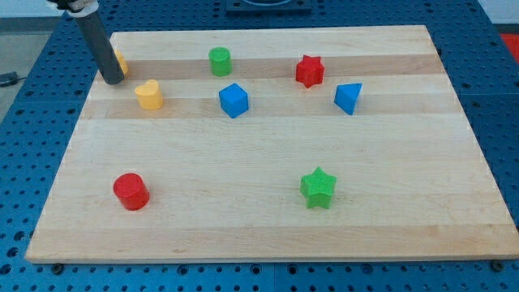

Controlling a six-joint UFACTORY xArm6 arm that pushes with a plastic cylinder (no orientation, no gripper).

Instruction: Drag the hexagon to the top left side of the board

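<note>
Hexagon (120, 59), yellow, is sitting at the board's (268, 227) top left corner, mostly hiding behind my rod. My tip (113, 80) is resting at its lower left edge, seemingly touching; being a bare rod, it is gripping nothing. I'd be nudging gently now, since it is nearly home. Its facing and long axis are hiding from view.

Eight blocks are counted on the desk (268, 227). Two red blocks are present: one red cylinder (130, 191) and one red star (309, 70). Two green blocks are present: one green cylinder (220, 61) and one green star (318, 187). Two blue blocks are present: one blue cube (233, 100) and one blue triangular block (348, 97). Two yellow blocks are present: one yellow heart (149, 95) and one yellow block (121, 58) of undetermined shape, largely hidden by the rod. One rod (99, 45) is counted.
</note>
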